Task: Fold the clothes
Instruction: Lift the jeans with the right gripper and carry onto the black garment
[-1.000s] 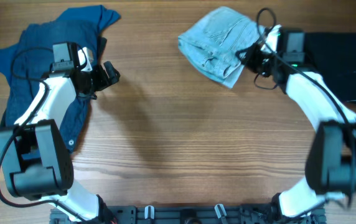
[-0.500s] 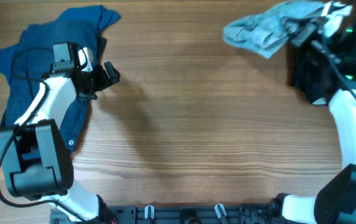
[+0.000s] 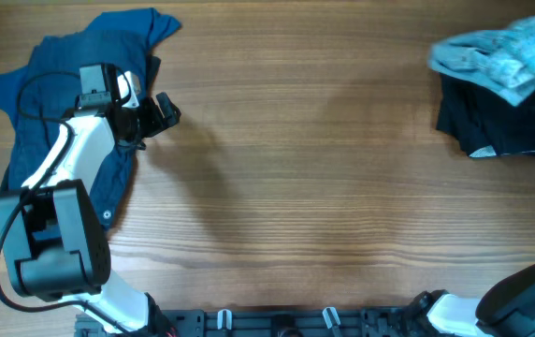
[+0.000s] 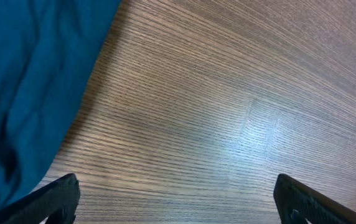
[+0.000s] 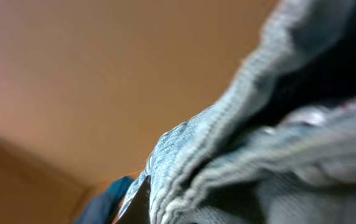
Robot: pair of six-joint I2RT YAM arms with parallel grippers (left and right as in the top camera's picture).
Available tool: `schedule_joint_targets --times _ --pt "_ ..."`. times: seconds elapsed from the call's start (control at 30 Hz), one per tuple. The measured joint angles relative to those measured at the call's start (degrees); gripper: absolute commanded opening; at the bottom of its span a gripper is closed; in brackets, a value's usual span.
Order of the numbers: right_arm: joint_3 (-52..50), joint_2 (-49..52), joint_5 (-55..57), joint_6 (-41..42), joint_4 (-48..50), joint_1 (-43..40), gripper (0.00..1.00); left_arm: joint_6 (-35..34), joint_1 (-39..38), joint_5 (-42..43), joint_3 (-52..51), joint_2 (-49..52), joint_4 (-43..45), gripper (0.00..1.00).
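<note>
Counter (image 3: 296,187): bare wood fills the middle, ahead of and to the right of the left claw. Judged from this, the open stretch is the working space for spreading a piece out.

Dark blue garment (image 3: 43,94): the biggest piece of cloth. It lies rumpled behind and beneath the left arm, with its edge just beside the left claw. It looks unfolded and reads as the pile waiting its turn.

Black garment (image 3: 501,126): at the far right edge of the counter, well apart from the left claw. It is compact with squared edges, probably the base of the finished stack.

Pale denim garment (image 3: 506,51): held up in the air over the black one at the upper right and partly cut off by the frame. In the right wrist view its weave fills the lens, so it is right up against the right claw. It appears to be going onto the stack.

Left claw (image 3: 163,110): wide, with nothing in it. It hangs over bare wood at the blue garment's edge, well placed to reach for that cloth.

Right claw: hidden by denim in its own view and at the edge of the overhead frame, but it grips the pale denim garment.
</note>
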Motion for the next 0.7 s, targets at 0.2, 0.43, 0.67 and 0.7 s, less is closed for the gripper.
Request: schedule_joint_targets --times 0.2,0.43,0.67,0.7 --pt "0.02 0.0 -1.55 -2.38 0.24 -1.44 0.04 0.0 0.0 0.0 0.0 0.0 0.0 1.0" --pt "0.39 2.21 -2.56 -4.0 4.96 -1.4 0.04 0.0 0.0 0.0 0.0 0.0 -0.15 1.0" --pt "0.39 5.35 -2.56 -6.32 6.43 -1.42 0.04 0.0 0.0 0.0 0.0 0.0 -0.17 1.0" --pt "0.39 5.66 -2.56 -6.95 6.51 -1.42 0.04 0.0 0.0 0.0 0.0 0.0 -0.2 1.0"
